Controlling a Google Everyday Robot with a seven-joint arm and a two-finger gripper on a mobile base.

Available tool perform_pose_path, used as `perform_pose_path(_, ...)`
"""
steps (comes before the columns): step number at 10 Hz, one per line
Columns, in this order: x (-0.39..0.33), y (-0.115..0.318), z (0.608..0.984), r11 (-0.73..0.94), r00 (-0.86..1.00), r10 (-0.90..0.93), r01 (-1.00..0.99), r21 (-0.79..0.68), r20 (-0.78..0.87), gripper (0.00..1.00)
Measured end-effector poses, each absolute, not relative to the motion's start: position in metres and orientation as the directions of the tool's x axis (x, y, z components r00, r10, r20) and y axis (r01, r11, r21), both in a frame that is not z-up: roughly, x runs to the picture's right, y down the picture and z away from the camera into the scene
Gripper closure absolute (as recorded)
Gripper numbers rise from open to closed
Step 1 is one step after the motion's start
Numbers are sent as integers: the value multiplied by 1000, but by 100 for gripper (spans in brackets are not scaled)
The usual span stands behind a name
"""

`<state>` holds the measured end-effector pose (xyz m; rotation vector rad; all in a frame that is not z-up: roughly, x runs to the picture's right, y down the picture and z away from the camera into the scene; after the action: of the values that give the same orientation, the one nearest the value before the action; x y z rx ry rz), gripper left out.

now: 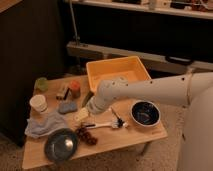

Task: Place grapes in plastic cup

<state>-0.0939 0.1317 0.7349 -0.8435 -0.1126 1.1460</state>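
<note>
wooden table (36, 153) on speckled floor (166, 153)

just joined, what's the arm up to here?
The robot's one arm reaches across the wooden table. Its end effector is open and hovers low over the middle with nothing in it. The grapes lie on the table just in front of it, beside a dark plate, not yet picked up. The pale green plastic cup stands at the far corner on the picture's left, apart from both.
</note>
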Motion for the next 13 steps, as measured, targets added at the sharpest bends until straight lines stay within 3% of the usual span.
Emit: perform_pose_path(13, -150, 168, 779, 159, 478, 764, -791, -591, -433, 20)
